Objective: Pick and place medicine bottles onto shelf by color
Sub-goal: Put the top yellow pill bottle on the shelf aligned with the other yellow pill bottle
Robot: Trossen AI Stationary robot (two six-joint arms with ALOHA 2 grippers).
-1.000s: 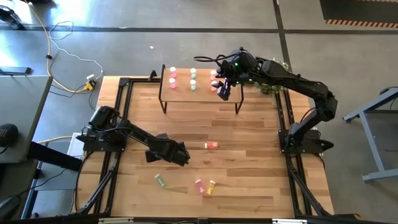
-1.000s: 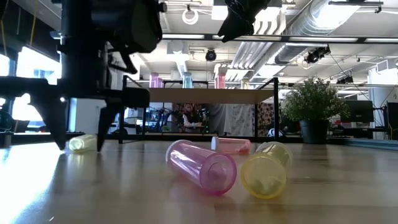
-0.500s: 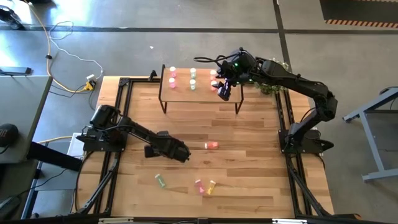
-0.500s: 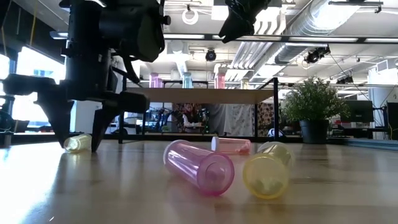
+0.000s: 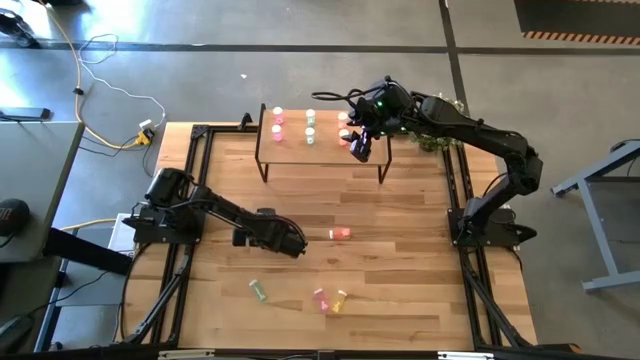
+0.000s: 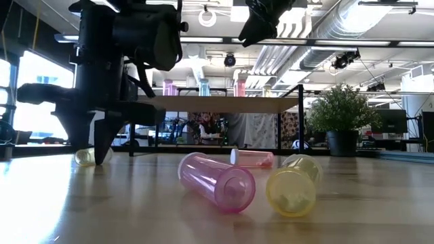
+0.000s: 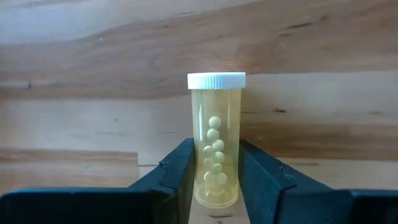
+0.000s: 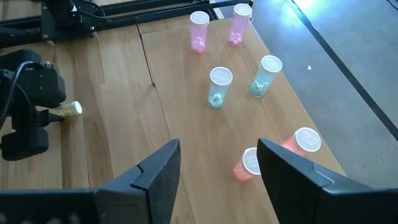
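Two arms share the job, and from front to back the scene reads as leftovers, pickup, then shelf. On the left, the left gripper [image 5: 290, 243] sits low on the worktop [image 5: 400, 280] with its fingers closed onto a yellow bottle [image 7: 216, 140] lying on its side, gripped across the body near the base so the white cap points away; a hold like that looks meant to let the bottle be lifted and stood upright. Nearer the front edge lie a green bottle [image 5: 258, 290], a pink bottle [image 5: 321, 298] and another yellow one [image 5: 341, 298], with a red-orange bottle [image 5: 341, 233] farther in, all apparently waiting their turn. At the back, the shelf [image 5: 325, 150] carries pink, green and red-orange bottles in separate groups, which suits sorting by colour. Over its right end hovers the right gripper [image 5: 359, 146], fingers apart and holding nothing.
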